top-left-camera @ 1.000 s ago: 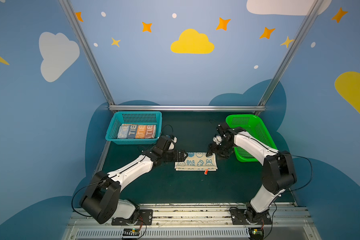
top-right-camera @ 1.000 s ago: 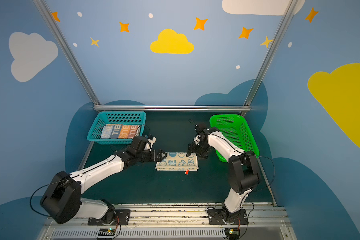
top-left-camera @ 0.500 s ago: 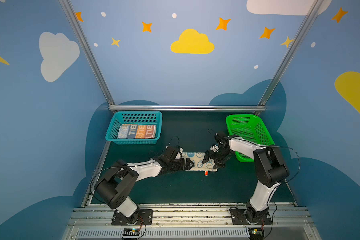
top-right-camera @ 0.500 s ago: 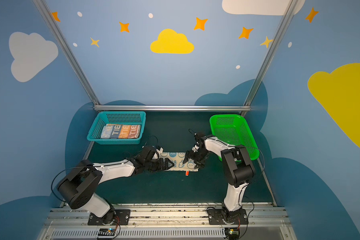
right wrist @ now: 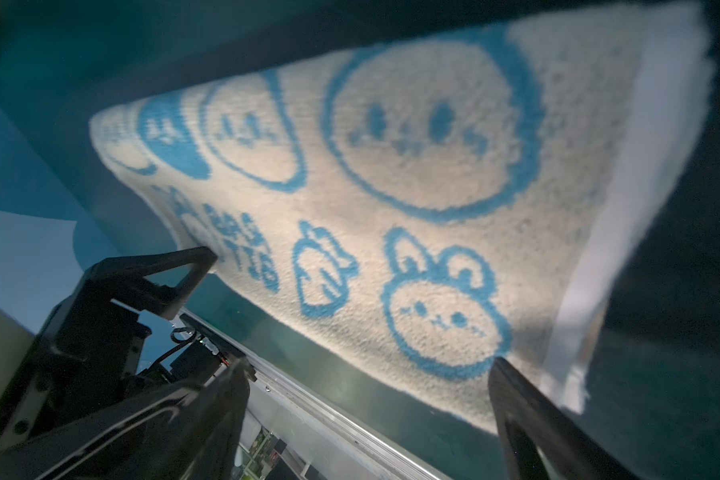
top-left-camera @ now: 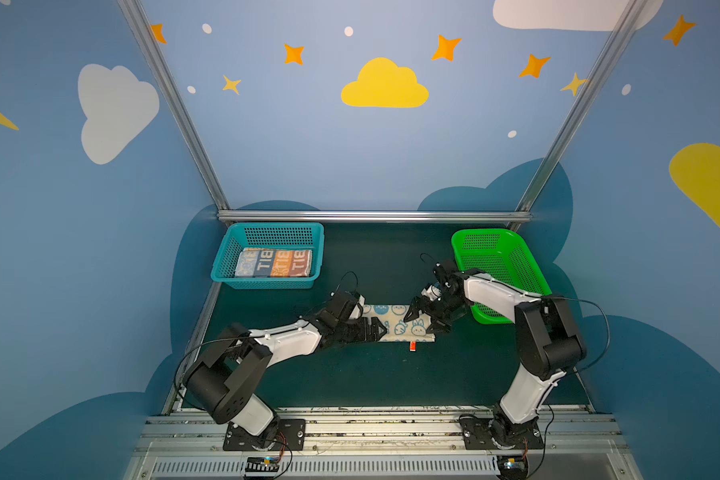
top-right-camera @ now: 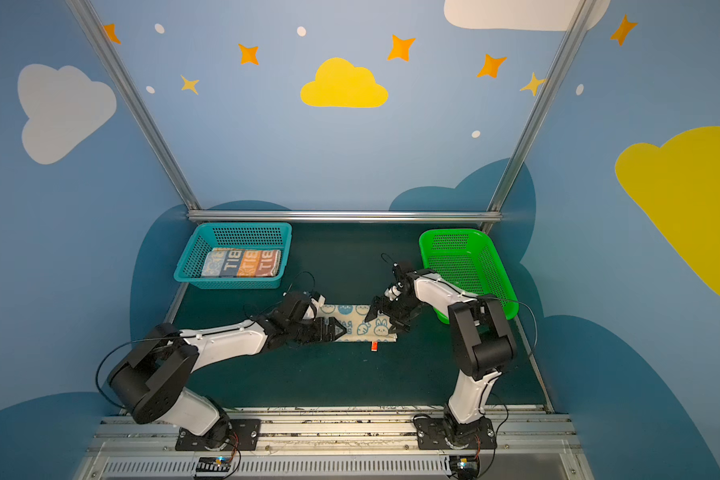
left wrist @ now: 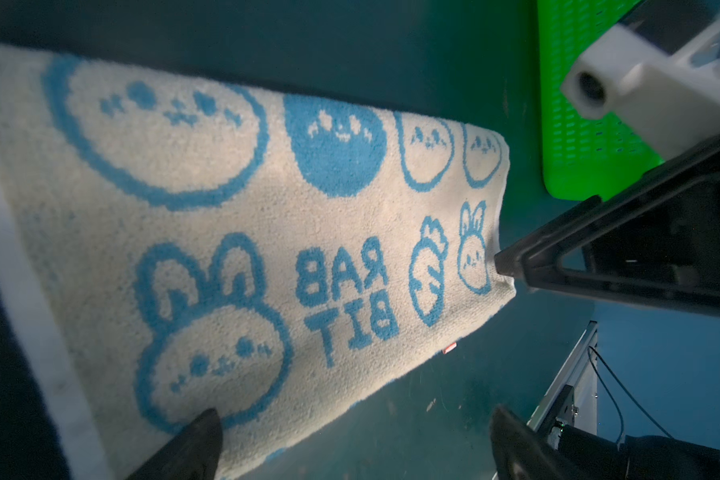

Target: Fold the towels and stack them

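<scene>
Left wrist view: left fingers point(left wrist: 192, 444) spread wide, one tip over the folded blue-cream towel point(left wrist: 267, 232); I should pinch both layers at its short edge.

Right wrist view: right fingers point(right wrist: 528, 415) also apart, holding nothing.

In both top views the towel lies mid-worktop point(top-left-camera: 371, 374); near side bare, green basket point(top-left-camera: 487, 231) crowds the right arm.

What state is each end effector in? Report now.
Left end effector: open, holding nothing.
Right end effector: open, over the blue-cream towel, not gripping it.
</scene>
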`<act>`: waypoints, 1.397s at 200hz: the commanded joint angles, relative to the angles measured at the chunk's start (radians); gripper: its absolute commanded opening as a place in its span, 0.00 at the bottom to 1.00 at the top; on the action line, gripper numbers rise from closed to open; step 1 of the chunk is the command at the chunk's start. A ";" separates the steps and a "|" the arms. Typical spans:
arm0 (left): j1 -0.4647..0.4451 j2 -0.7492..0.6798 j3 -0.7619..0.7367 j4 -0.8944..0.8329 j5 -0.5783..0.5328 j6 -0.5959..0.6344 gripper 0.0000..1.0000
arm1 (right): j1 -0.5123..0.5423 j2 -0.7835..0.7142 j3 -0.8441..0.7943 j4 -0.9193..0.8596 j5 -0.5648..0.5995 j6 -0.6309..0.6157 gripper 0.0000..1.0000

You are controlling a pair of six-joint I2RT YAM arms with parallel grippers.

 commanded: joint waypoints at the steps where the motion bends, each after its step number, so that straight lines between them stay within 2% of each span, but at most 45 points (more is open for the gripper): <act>1: -0.008 -0.054 0.060 -0.071 -0.003 0.041 1.00 | 0.013 -0.083 -0.020 0.033 -0.078 0.006 0.89; 48: -0.013 -0.020 0.044 -0.022 0.017 0.010 1.00 | 0.032 -0.038 -0.079 0.119 -0.155 0.042 0.89; 113: -0.006 0.048 -0.001 -0.033 -0.010 -0.023 1.00 | -0.028 0.045 -0.103 0.082 -0.073 -0.022 0.89; 163: 0.011 0.061 0.020 -0.068 0.008 -0.003 1.00 | -0.066 0.061 -0.094 0.056 -0.074 -0.056 0.89; 191: 0.012 0.003 0.099 -0.202 -0.040 0.084 1.00 | -0.066 -0.015 -0.050 0.008 -0.067 -0.070 0.89; 198: 0.016 -0.013 0.132 -0.250 -0.086 0.115 1.00 | -0.066 -0.033 -0.031 -0.014 -0.057 -0.076 0.89; 223: 0.029 -0.040 0.239 -0.414 -0.150 0.203 1.00 | -0.068 -0.076 0.038 -0.100 0.028 -0.088 0.89; 257: 0.082 -0.047 0.259 -0.523 -0.203 0.202 1.00 | -0.069 -0.040 0.082 -0.170 0.146 -0.094 0.89; 279: 0.132 -0.011 0.247 -0.537 -0.152 0.204 1.00 | -0.069 -0.003 0.076 -0.155 0.150 -0.096 0.89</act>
